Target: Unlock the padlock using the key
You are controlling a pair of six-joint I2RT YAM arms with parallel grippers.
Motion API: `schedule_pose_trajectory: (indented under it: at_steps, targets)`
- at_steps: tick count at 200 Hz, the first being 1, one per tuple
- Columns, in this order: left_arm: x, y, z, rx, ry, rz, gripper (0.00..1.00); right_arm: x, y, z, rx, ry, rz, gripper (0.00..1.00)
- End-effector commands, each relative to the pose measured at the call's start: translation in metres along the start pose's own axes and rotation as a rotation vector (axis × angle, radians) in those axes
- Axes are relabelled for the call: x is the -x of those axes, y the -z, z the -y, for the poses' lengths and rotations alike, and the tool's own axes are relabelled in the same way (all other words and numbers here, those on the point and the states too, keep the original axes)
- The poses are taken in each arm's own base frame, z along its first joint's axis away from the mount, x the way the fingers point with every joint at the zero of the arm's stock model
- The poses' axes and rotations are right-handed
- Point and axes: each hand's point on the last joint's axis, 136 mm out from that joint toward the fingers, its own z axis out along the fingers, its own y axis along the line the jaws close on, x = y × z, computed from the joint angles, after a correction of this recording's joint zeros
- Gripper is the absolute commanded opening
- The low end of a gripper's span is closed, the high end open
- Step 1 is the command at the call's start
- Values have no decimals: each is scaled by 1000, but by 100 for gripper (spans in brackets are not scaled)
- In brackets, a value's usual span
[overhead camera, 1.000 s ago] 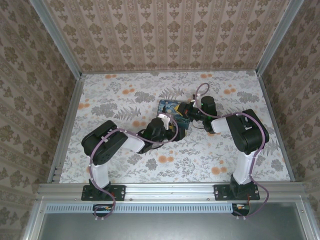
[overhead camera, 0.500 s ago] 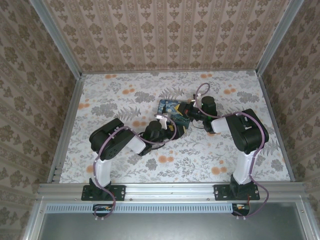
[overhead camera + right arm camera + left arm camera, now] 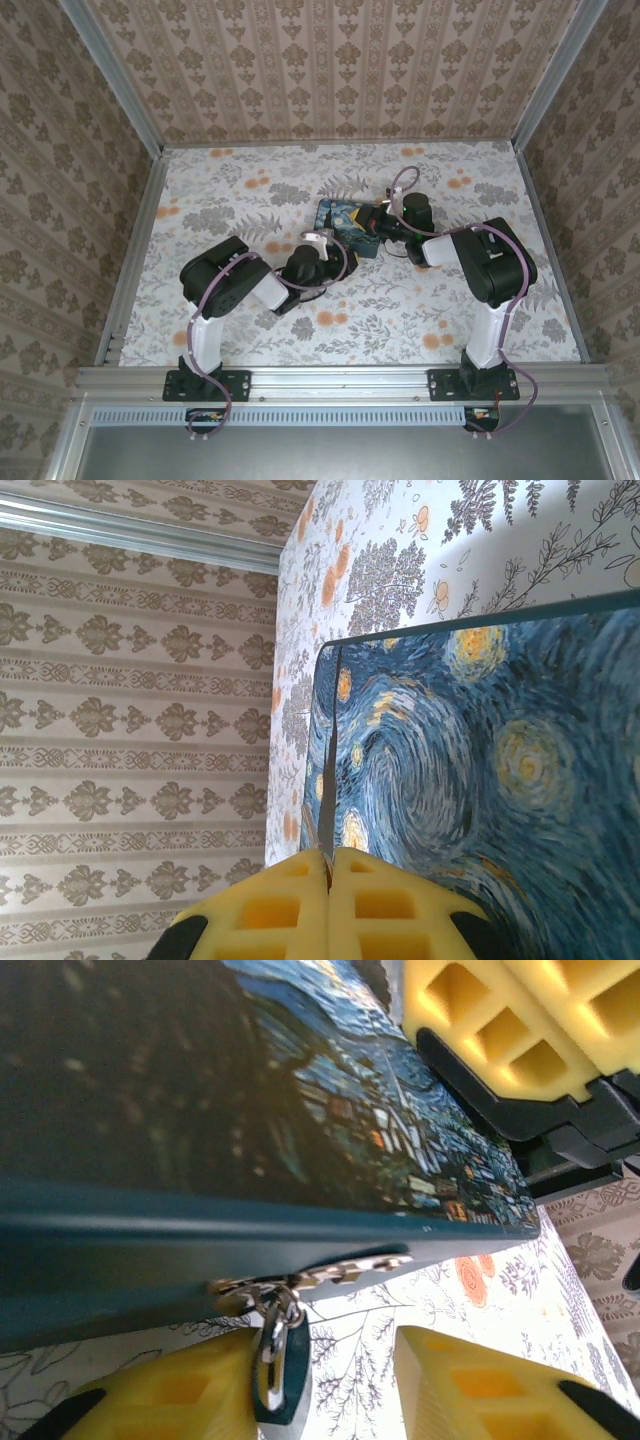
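Note:
The tiny teal padlock (image 3: 285, 1370) hangs by its thin shackle from the metal hasp (image 3: 330, 1275) on the edge of the dark blue-and-yellow painted box (image 3: 300, 1090) (image 3: 345, 217) (image 3: 480, 770). My left gripper (image 3: 330, 1400) (image 3: 320, 243) is open just below the hasp. The padlock rests against its left yellow finger (image 3: 150, 1400), and the right finger (image 3: 480, 1390) stands well apart. My right gripper (image 3: 328, 880) (image 3: 385, 222) is shut over the box's far side, and a thin metal sliver, apparently the key (image 3: 310, 825), pokes out between its pads.
The box lies mid-table on the flowered cloth (image 3: 250, 190). My right gripper's yellow fingers (image 3: 510, 1020) loom over the box top in the left wrist view. Papered walls and aluminium rails (image 3: 130, 250) border the table.
My left arm has drawn its elbow in, and its gripper has shifted a little left along the box's near side. The right arm and the box have stayed put.

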Motion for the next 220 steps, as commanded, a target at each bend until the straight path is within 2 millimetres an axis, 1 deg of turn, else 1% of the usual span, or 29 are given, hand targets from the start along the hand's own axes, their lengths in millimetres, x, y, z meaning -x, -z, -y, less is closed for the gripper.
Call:
schedule_pose_trajectory:
  at_steps: [1,26,45,57,89,110,139,157,174,184,198,220]
  targets:
    - [5,1,-3,-2,18,28,36,-13,-1,22,-44,-46,-27,0]
    - [7,1,-4,-1,22,33,30,-12,-1,22,-44,-47,-26,0]
    - [7,0,-4,0,24,31,22,-11,-1,20,-41,-45,-25,0]
    - [7,0,-5,1,28,28,19,-11,-1,20,-41,-45,-24,0]
    - [7,0,-8,3,47,26,9,-8,0,11,-24,-38,-24,0]
    - [9,0,-9,1,65,28,0,2,3,-6,2,-21,-12,0]
    - [14,0,-8,-10,93,31,0,21,16,-41,48,22,23,0]
    - [17,2,-8,-13,115,38,0,27,27,-61,66,58,36,0]
    - [21,3,-6,-23,133,41,0,23,36,-77,82,88,30,0]
    - [23,5,-6,-26,141,45,0,18,41,-81,90,98,25,0]
    - [26,6,-4,-30,148,46,0,9,49,-83,98,104,13,0]
    - [32,10,-4,-34,162,56,0,-8,62,-76,97,94,0,0]
